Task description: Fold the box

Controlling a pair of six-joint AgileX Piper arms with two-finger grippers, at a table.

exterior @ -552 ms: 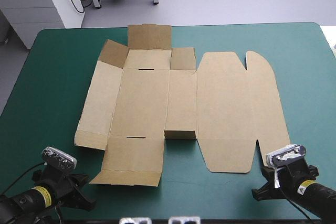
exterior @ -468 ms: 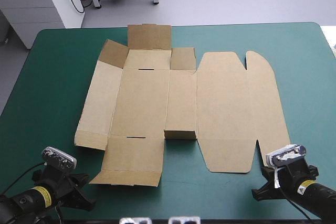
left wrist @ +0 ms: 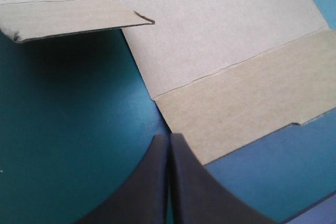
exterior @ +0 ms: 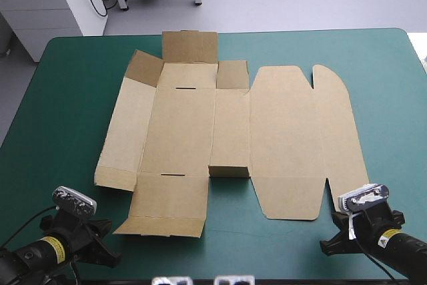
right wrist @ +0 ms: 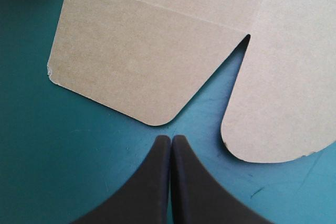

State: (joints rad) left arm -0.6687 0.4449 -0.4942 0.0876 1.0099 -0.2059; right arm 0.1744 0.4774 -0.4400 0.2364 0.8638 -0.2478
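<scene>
Black left arm [exterior: 27, 259] and right arm [exterior: 408, 253], yellow label [exterior: 52, 249] at each wrist. On left tool [left wrist: 169, 139] and right tool [right wrist: 171, 140], two broad curved black fins.

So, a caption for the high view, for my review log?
Unfolded brown box spread on the teal-green table; left gripper and right gripper both shut, poised by the box's near edge.

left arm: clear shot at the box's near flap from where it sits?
Probably yes. The left gripper, shut, points at a corner of the box's near flap, with only bare teal-green cover around it. The flap tilts up, so getting under its edge may be easier.
</scene>
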